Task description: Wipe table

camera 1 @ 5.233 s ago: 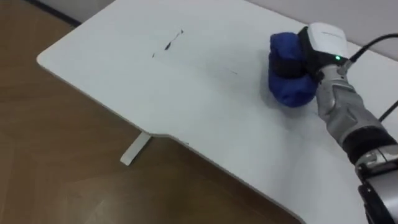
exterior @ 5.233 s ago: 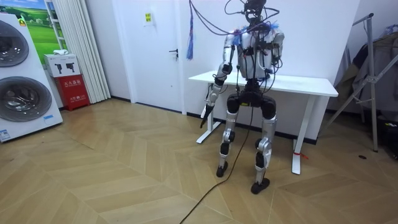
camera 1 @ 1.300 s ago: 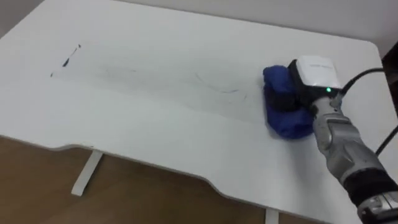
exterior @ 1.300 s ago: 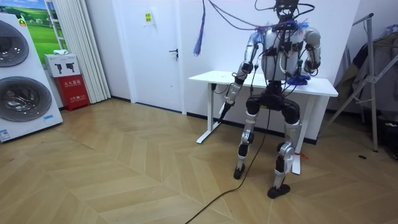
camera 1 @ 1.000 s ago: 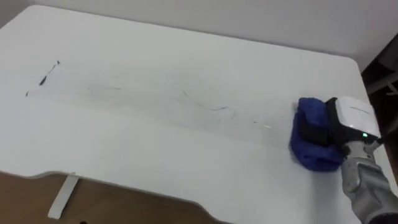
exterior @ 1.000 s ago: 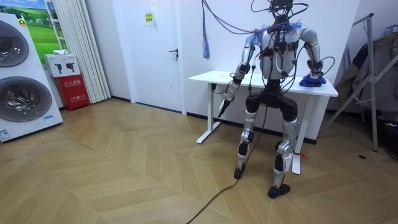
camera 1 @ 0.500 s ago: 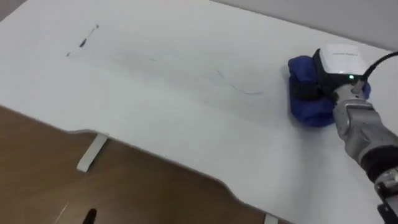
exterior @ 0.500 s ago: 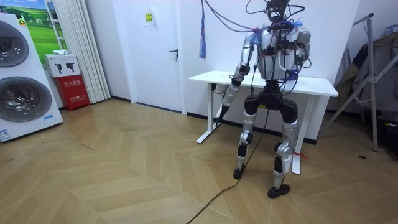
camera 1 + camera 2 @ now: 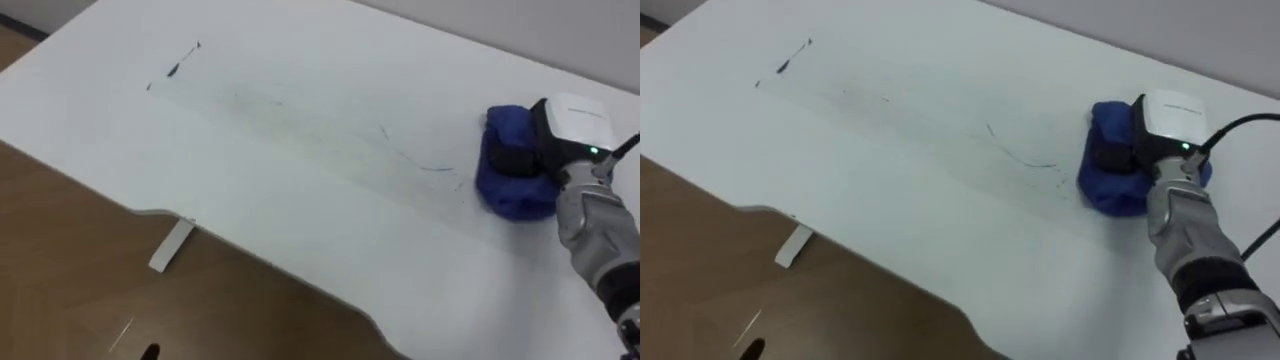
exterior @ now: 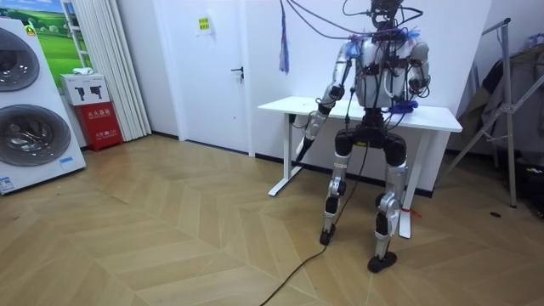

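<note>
A white table [image 9: 300, 200] carries a short dark mark [image 9: 183, 62] near its far left and a thin dark line [image 9: 420, 160] further right, with faint streaks between them. Just right of that line a blue cloth [image 9: 510, 185] lies bunched on the tabletop. My right hand [image 9: 505, 160] presses it down, dark fingers curled into the cloth [image 9: 1110, 185]. In the room view I stand at the table [image 10: 442, 119], the cloth [image 10: 405, 106] in front of my chest. My left hand [image 10: 304, 143] hangs beside the table's front edge.
The table's white foot [image 9: 172, 245] rests on the wooden floor below the near edge. In the room view, washing machines [image 10: 30, 110] and a red box [image 10: 102, 127] stand at the left, a door [image 10: 217, 68] behind, a metal rack [image 10: 510, 102] at the right.
My right hand drew the cloth back leftwards along the table from its right end, stopping just right of the thin line. The eye view also shifted.
</note>
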Controlling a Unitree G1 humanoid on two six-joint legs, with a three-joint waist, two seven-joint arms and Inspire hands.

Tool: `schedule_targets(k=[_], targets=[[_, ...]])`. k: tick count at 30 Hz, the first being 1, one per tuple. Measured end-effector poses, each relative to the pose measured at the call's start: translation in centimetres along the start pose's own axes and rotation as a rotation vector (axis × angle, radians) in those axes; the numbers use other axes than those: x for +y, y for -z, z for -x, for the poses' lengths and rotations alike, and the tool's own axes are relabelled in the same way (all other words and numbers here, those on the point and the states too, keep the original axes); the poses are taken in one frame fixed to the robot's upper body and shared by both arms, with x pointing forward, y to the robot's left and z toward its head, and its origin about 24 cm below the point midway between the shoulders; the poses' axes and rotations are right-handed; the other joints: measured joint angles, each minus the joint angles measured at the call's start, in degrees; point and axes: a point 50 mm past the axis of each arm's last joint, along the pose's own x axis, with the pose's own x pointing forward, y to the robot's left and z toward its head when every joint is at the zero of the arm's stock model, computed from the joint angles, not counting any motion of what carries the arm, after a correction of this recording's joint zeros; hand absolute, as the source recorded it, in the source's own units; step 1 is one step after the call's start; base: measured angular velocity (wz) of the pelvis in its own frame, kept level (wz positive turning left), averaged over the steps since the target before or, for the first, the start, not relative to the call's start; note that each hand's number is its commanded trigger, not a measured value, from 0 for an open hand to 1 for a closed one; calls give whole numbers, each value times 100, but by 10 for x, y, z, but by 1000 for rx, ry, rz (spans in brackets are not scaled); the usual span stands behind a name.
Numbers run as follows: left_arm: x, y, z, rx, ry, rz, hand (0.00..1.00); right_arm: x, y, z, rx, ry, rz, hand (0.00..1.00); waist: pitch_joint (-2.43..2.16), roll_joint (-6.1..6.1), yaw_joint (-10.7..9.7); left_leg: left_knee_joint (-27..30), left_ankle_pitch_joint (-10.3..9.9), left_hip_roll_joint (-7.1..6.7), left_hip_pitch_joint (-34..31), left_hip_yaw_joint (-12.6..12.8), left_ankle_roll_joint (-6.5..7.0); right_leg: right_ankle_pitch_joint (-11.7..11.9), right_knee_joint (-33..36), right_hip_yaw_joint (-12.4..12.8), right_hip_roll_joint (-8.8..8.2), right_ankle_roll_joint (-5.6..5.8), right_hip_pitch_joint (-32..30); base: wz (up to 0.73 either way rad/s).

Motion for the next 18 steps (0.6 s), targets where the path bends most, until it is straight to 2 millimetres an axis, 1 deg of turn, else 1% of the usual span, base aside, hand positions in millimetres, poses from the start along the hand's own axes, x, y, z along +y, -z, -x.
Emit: schedule_targets(k=[1, 3, 4, 5, 6, 8, 9, 11, 13, 15, 16, 17, 18], targets=[[-1, -3, 0, -10, 3, 4, 0, 0, 0, 0, 2, -11, 6, 100, 0, 5, 4, -47, 0, 0, 67, 23, 0, -19, -1, 3, -11, 28, 29, -21], [-4, -3, 0, -15, 10, 16, 0, 3, -2, 0, 5, -30, 19, 100, 1, 17, 79, -63, 0, 11, 156, 103, 0, -19, -1, 151, -11, 28, 45, -26], [-6, -2, 0, -13, 12, 20, 0, 3, -9, -1, -7, -35, 27, 100, 2, 12, 140, -93, 0, 26, 197, 178, 0, -19, -1, 193, -14, 28, 23, -33], [-7, 1, 1, -3, 16, 27, 0, 2, -18, -3, -28, -37, 23, 100, 4, 6, 141, -115, 0, 30, 206, 193, 1, -20, 0, 201, -15, 28, 7, -28], [-8, 1, 1, 0, 18, 28, 0, 1, -23, -3, -38, -39, 20, 100, 4, 4, 151, -129, 1, 30, 203, 194, 1, -20, -1, 200, -15, 28, 13, -16], [-9, 7, 2, 24, 22, 26, 0, -3, -49, -4, -110, -31, -6, 100, 20, -35, 222, -129, 1, 37, 202, 233, 2, -20, -3, 214, -17, 29, -2, -10], [-9, 8, 2, 33, 23, 25, 0, -5, -56, -4, -130, -22, -16, 100, 20, -47, 227, -129, 0, 37, 200, 231, 2, -20, -4, 209, -18, 28, -2, 0], [-10, 15, 4, 52, 25, 24, 0, -10, -75, -6, -185, 3, -26, 100, 42, -98, 251, -100, -5, 31, 198, 214, 9, -19, -12, 183, -18, 28, 1, 7], [-10, 18, 6, 59, 28, 22, 0, -11, -79, -5, -200, 6, -23, 100, 30, -119, 324, -77, -14, 17, 203, 197, 24, -19, -7, 144, -35, 27, 22, 10], [-10, 25, 9, 78, 27, 22, 0, -10, -81, -3, -219, 10, -20, 100, 35, -107, 320, -48, -19, 6, 207, 163, 32, -18, 0, 134, -40, 27, 54, 8], [-10, 29, 11, 86, 26, 20, 0, -5, -78, 0, -216, 0, -9, 100, 41, -94, 320, -34, -22, 6, 210, 163, 35, -18, -1, 135, -38, 27, 69, 8], [-10, 30, 12, 89, 27, 18, 0, 4, -71, 5, -199, -24, 5, 100, 53, -70, 293, -12, -24, 6, 218, 159, 39, -18, -3, 119, -38, 27, 108, 11], [-10, 30, 12, 90, 27, 19, 0, 11, -65, 8, -188, -43, 15, 100, 54, -56, 276, -6, -26, 5, 227, 159, 43, -18, -3, 108, -38, 27, 131, 14]])
